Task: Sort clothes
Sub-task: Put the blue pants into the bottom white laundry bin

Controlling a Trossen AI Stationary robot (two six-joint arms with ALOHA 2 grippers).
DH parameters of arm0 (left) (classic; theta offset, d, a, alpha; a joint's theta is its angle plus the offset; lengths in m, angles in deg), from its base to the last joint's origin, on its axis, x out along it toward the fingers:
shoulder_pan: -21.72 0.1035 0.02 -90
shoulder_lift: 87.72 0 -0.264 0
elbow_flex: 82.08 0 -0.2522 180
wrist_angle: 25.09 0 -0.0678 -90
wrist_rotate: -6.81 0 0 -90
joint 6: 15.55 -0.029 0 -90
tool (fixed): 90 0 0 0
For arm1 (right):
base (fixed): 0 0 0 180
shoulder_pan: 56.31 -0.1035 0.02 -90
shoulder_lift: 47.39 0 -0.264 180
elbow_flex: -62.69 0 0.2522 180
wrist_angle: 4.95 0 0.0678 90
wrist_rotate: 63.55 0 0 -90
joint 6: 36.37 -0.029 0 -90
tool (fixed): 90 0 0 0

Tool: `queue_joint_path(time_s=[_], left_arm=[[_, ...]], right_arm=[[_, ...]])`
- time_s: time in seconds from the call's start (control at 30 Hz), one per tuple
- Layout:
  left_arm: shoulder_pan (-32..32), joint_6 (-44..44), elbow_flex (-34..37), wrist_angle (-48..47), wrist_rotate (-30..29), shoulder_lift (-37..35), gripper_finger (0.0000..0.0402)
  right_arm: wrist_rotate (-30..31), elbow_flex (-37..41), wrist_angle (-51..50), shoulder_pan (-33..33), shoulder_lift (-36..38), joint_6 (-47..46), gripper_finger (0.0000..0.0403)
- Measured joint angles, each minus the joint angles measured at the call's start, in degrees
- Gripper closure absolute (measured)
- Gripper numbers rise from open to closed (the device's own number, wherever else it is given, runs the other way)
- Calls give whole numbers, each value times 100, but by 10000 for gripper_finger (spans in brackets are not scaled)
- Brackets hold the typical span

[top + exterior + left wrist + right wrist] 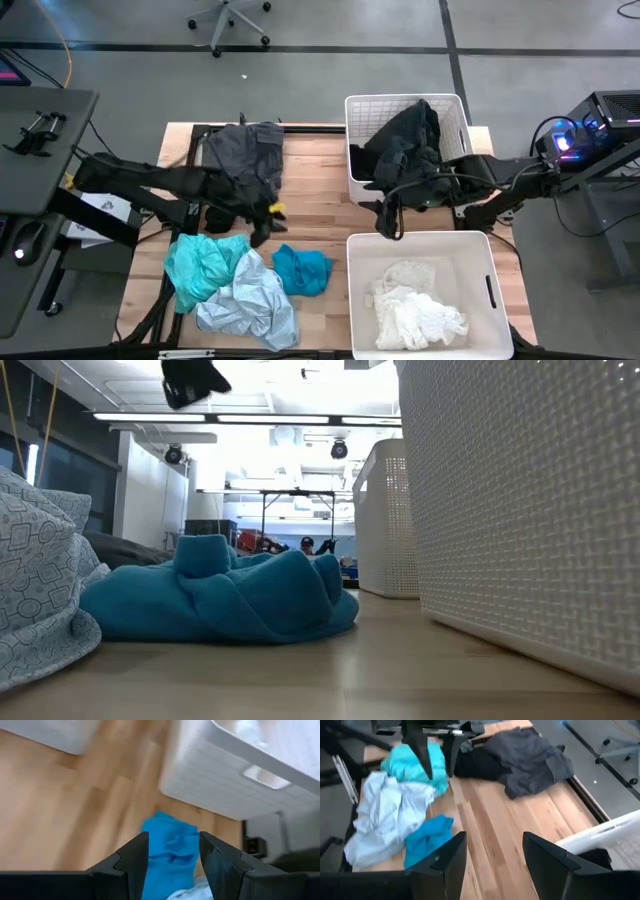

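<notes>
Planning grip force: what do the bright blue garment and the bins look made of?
The blue garment looks like soft, thick matte fleece, though I can't be sure: rounded, plump folds. The near bin looks like rigid white plastic: a moulded perforated wall with slight sheen.
</notes>
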Motion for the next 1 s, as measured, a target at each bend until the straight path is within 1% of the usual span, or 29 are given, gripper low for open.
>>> queue_joint_path(time_s=[0.1,0.27,0.3,0.37,0.4,0.47,0.6,0.73,0.8,0.87,0.97,1.0], left_arm=[[-72,-130,403,760,213,313,241],[-161,-1104,868,1694,399,1150,241],[-161,-1244,914,1843,501,1354,241],[-161,-1488,937,2043,959,1796,241],[-161,-1622,937,2061,1208,2000,241],[-182,-1910,937,2035,1453,2418,241],[-195,-2522,940,1927,1570,3106,241],[-188,-2918,885,1783,1427,3513,249],[-189,-2971,874,1749,1407,3620,268],[-175,-2670,867,1744,1440,3669,303],[-38,-1690,892,1721,1740,3572,374],[5,-1361,917,1641,1811,3476,386]], right_arm=[[48,2,-262,-96,0,-67,222],[712,2,-372,-186,0,-146,222],[750,2,-377,-183,0,-101,222],[712,2,-478,-183,0,-20,222],[685,2,-545,-185,0,-31,222],[612,2,-661,-185,0,-169,222],[607,2,-799,-185,0,-244,222],[600,2,-983,-185,0,-245,222],[582,4,-1121,-185,0,-355,222],[578,4,-1249,-185,0,-496,222],[577,4,-1278,-185,0,-541,222],[575,4,-1277,-185,0,-501,222]])
